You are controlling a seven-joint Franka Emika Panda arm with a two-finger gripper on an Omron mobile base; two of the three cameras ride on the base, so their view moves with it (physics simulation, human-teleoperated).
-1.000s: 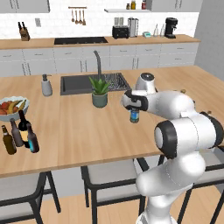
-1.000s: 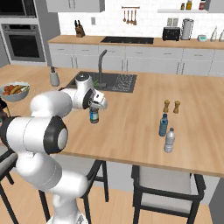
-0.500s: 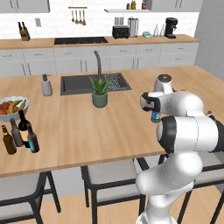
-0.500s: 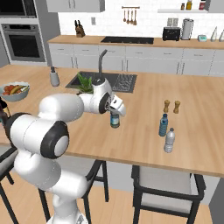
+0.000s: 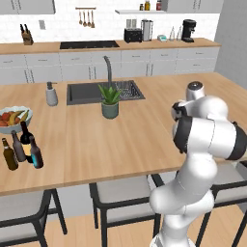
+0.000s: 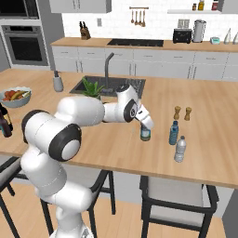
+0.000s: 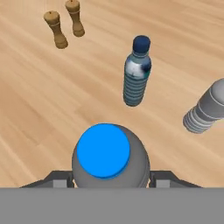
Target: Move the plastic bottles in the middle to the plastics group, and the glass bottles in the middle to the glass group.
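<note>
My gripper (image 6: 145, 124) is shut on the small clear water bottle (image 6: 145, 134), held upright and low over the wooden island counter (image 6: 116, 148). In the hand view its blue cap (image 7: 103, 150) sits between my fingertips (image 7: 57, 178). Just beyond it stand the blue-tinted bottle (image 7: 134, 74) (image 6: 173, 132) and the clear pale-capped bottle (image 7: 204, 110) (image 6: 180, 149) of the plastics group. At the counter's far left, the black wine bottle (image 5: 25, 136) and the dark beer bottle (image 5: 35, 152) stand with the amber bottle (image 5: 8, 155) and the grey-brown bottle (image 5: 18, 146).
Two wooden mills (image 6: 182, 113) stand behind the plastic bottles. A potted plant (image 5: 110, 101), a sink (image 5: 91, 91) with a tap, a soap dispenser (image 5: 51, 94) and a fruit bowl (image 5: 13, 117) lie further left. Stools stand under the near counter edge.
The arm has swung to the right along the counter with the water bottle in its grip, from near the plant to just left of the two plastic bottles.
</note>
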